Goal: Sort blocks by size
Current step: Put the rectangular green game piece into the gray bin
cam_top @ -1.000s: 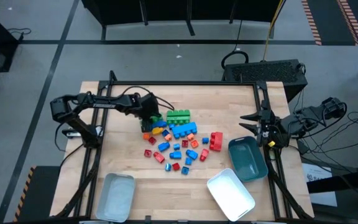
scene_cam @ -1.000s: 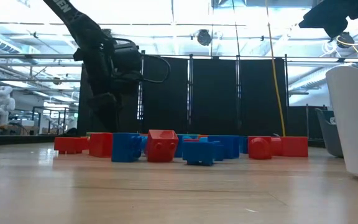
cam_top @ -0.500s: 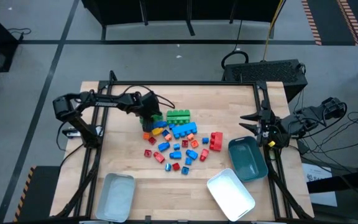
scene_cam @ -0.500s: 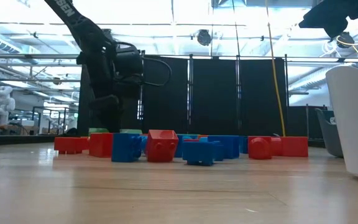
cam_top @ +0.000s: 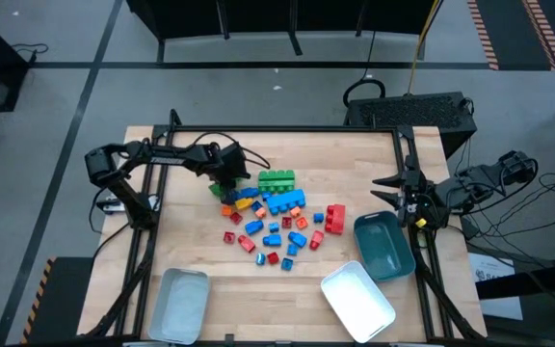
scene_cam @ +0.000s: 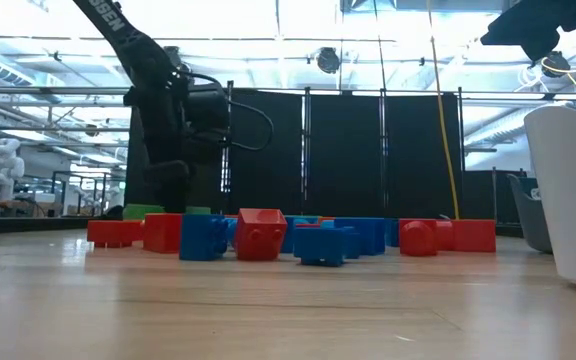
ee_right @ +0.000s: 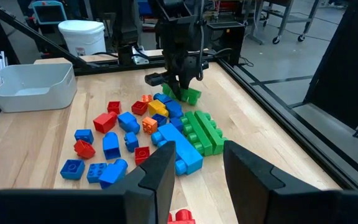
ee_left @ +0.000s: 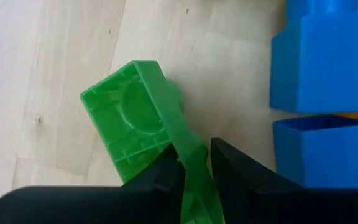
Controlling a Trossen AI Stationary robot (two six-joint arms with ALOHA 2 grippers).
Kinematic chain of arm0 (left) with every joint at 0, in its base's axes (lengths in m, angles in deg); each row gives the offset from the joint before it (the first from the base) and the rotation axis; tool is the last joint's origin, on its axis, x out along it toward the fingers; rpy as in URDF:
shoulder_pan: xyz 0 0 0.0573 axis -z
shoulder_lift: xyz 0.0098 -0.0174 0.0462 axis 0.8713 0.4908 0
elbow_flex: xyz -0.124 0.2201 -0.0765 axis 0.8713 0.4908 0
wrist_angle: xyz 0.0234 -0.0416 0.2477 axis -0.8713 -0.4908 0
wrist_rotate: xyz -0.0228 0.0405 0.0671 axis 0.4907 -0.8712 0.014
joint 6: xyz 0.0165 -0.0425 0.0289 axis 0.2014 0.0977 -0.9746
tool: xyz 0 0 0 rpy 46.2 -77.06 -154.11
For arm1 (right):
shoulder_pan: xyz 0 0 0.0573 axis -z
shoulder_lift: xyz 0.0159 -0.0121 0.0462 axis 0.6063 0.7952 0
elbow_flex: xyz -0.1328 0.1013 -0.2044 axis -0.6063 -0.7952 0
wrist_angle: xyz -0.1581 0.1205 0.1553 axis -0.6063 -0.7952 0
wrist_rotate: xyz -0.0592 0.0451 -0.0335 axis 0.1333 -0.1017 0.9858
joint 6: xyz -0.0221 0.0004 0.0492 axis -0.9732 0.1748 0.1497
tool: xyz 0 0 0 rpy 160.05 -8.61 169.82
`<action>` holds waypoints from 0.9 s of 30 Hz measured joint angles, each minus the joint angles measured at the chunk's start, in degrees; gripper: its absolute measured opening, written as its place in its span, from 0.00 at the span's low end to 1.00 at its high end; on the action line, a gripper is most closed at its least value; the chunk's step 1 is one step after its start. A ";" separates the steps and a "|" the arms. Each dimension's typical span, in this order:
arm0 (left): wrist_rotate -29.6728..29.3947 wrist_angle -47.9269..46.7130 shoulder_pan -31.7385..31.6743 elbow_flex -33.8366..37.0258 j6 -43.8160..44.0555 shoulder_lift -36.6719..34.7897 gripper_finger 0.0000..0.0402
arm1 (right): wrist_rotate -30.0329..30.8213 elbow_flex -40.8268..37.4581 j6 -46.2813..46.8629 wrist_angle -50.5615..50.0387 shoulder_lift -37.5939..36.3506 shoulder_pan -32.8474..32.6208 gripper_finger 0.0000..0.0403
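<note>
The blocks [cam_top: 273, 217] lie in a loose pile in the middle of the wooden table: a large green brick [cam_top: 277, 179], a long blue one [cam_top: 284, 201], a red one [cam_top: 334, 218] and many small red, blue and orange ones. My left gripper [cam_top: 222, 181] stands at the pile's far left corner, pointing down, shut on a small green brick [ee_left: 129, 121] that also shows in the right wrist view [ee_right: 190, 95]. My right gripper [ee_right: 194, 180] is open and empty at the table's right edge [cam_top: 393, 193]. My left gripper pinches one side wall of the small green brick [ee_left: 188, 152] between its two fingers, at the end of that wall. The fingers [ee_left: 166, 177] come from above, pointing down. The brick lies tipped on its side, hollow underside showing, low at the table top.
A pale grey tray [cam_top: 179, 304] stands at the near left, a white tray [cam_top: 356, 299] at the near right, and a teal tray [cam_top: 383, 246] by the right edge. Bare wood lies left of the pile and along the near edge.
My left gripper has gone down and a little toward the table's left edge, closing as it went. The small green brick is still at the pile's far left corner, and now shows behind the red bricks at the pile's left end in the low view.
</note>
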 joint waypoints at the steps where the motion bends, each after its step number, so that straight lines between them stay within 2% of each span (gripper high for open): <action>1: -0.15 -1.29 0.00 -0.64 0.02 0.11 0.18 | 0.00 0.00 0.00 0.00 0.00 0.00 0.29; 7: -0.81 -7.21 -0.02 -5.56 1.45 0.13 0.17 | 0.00 0.00 0.00 0.00 0.00 0.00 0.29; 14: -0.83 -12.66 0.30 -9.61 3.06 0.08 0.02 | 0.00 0.00 0.00 -0.02 0.00 0.00 0.29; 22: -0.83 -13.64 0.47 -10.08 3.06 0.05 0.02 | -0.02 -0.01 0.26 -0.05 0.00 0.00 0.29; 27: -0.83 -18.22 1.09 -10.12 3.10 -1.95 0.02 | 0.00 -0.02 0.64 -1.62 0.00 0.00 0.29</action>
